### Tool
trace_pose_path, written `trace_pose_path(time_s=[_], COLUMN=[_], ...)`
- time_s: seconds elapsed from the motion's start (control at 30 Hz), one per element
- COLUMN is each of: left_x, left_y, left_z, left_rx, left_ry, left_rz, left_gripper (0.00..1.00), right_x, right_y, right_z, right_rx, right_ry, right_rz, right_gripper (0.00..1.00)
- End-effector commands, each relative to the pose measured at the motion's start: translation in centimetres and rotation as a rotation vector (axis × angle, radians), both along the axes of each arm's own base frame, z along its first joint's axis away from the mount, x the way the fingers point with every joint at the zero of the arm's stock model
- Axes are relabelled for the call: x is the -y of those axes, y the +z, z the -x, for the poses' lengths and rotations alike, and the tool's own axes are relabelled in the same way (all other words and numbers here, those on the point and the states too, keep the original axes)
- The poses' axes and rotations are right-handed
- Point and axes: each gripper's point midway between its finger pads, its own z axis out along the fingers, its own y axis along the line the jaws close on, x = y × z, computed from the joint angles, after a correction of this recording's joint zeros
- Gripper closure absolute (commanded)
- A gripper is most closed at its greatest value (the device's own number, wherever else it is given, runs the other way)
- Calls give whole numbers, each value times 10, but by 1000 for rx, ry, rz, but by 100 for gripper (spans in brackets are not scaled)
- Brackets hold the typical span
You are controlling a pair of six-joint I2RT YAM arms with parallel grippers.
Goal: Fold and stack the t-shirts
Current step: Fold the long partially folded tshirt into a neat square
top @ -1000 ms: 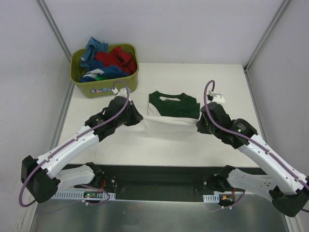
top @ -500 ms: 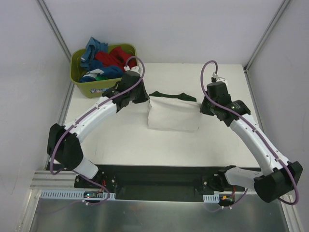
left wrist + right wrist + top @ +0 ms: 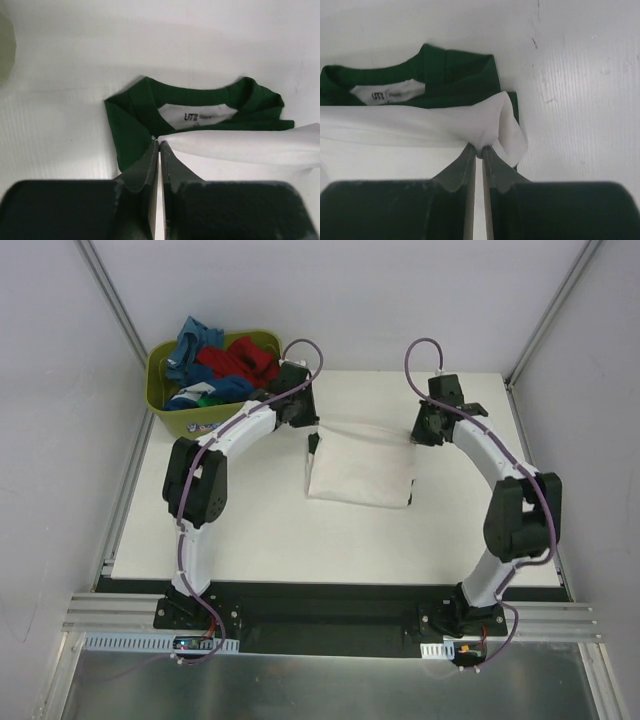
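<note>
Cream t-shirt (image 3: 362,470) hem now up beside green collar (image 3: 200,93)

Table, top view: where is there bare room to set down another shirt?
Widest bare patch: the near strip of the white table, between the folded cream-and-green cloth t-shirt and the arm bases. Crowded at the far edge: olive plastic tub, then left hand and right hand pinching the shirt's corners.

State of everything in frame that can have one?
cream t-shirt: folded in half on the table
left end effector: shut on the shirt's left corner
right end effector: shut on the shirt's right corner
t-shirts in tub: crumpled heap, unfolded
tub: upright, full
</note>
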Motion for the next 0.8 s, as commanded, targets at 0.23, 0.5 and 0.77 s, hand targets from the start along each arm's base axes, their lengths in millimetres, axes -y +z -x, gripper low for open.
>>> trace_pose_path(time_s=[0.23, 0.5, 0.77], left_x=[-26, 1, 9], left_y=[8, 45, 22], left_z=[-40, -5, 51], left_rx=[57, 79, -15], left_ry=[12, -104, -152], left_rz=[-50, 37, 26], left_gripper=[31, 1, 1], right_x=[-15, -9, -1], right_y=[-10, 31, 49], right_z=[-55, -20, 37], right_rx=[-7, 59, 131], right_ry=[103, 110, 99], right_rz=[-73, -81, -109], right_gripper=[1, 3, 3])
